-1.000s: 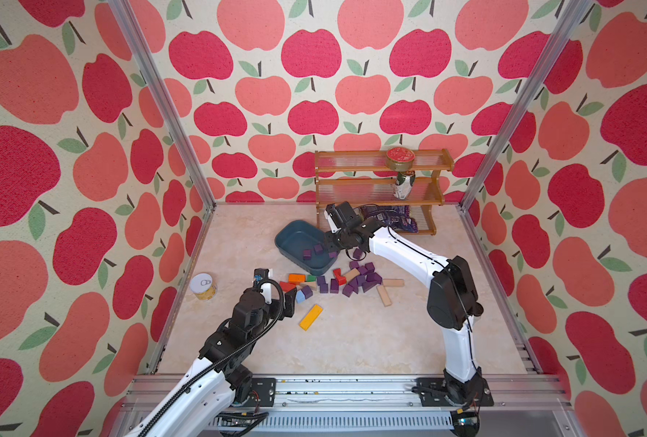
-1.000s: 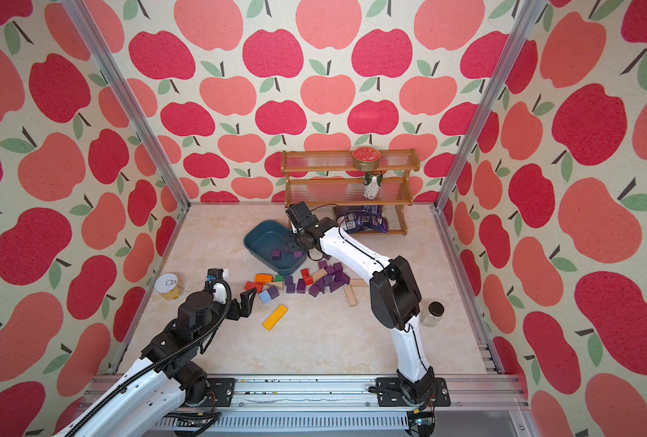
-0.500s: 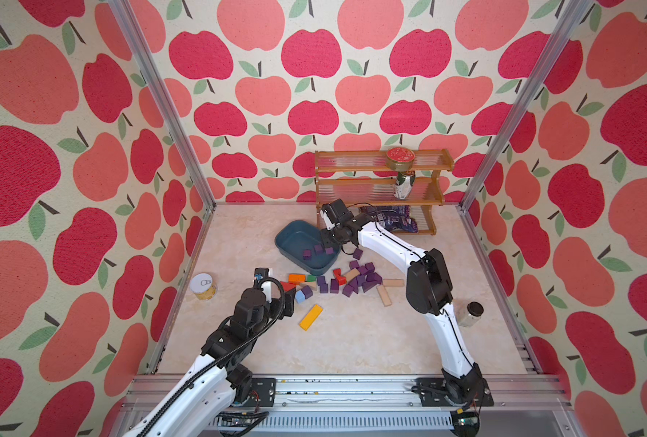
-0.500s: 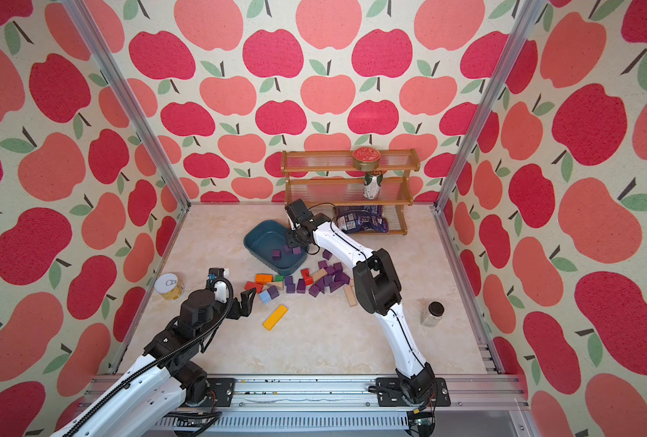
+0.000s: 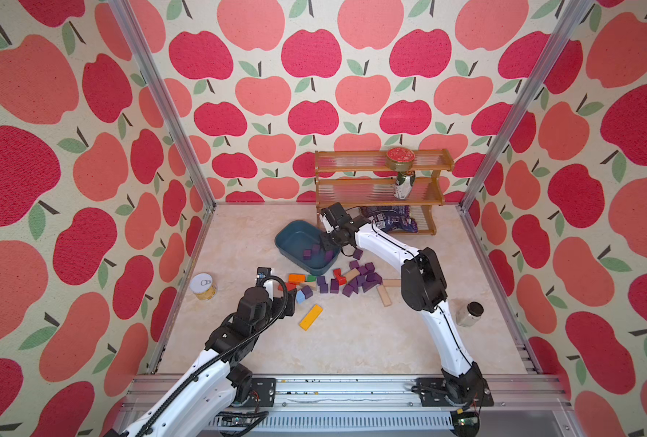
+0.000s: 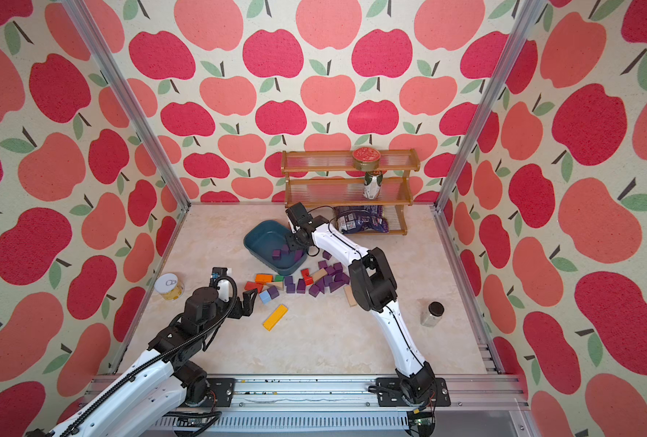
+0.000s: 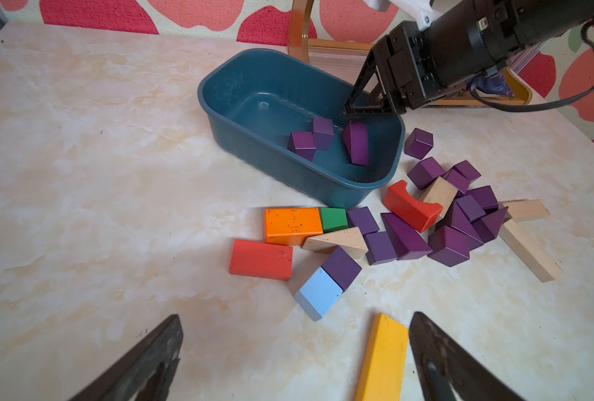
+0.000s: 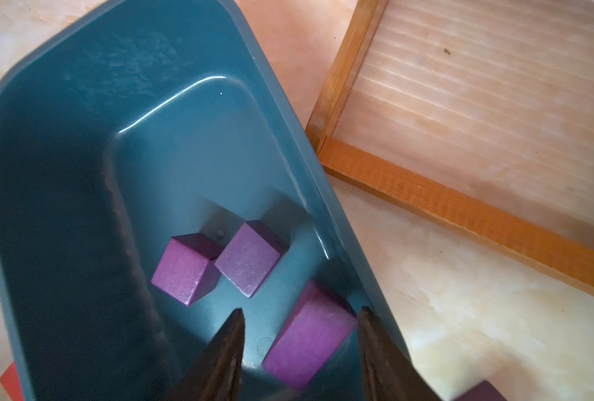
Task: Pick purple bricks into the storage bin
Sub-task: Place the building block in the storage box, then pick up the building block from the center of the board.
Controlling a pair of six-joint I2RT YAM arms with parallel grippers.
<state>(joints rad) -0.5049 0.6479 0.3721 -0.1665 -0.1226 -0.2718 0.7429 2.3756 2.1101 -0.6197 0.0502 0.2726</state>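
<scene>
Marble tabletop (image 5: 352,340), storage bin (image 8: 63,173), right gripper (image 8: 300,310) part-open over blurred purple brick (image 8: 306,343), seemingly loose, left gripper (image 7: 295,316) wide, empty

Dark-purple bricks (image 7: 448,244), teal storage bin (image 7: 271,158).

Walls (image 5: 314,75) on three sides: cream covering printed with red and pink apples, joined at aluminium corner posts (image 5: 163,102). Floor (image 5: 352,340): beige marble-pattern surface, brightly and evenly lit. Three-tier wooden rack (image 5: 352,154) stands against the back wall. Aluminium rail (image 5: 352,389) spans the front edge.
</scene>
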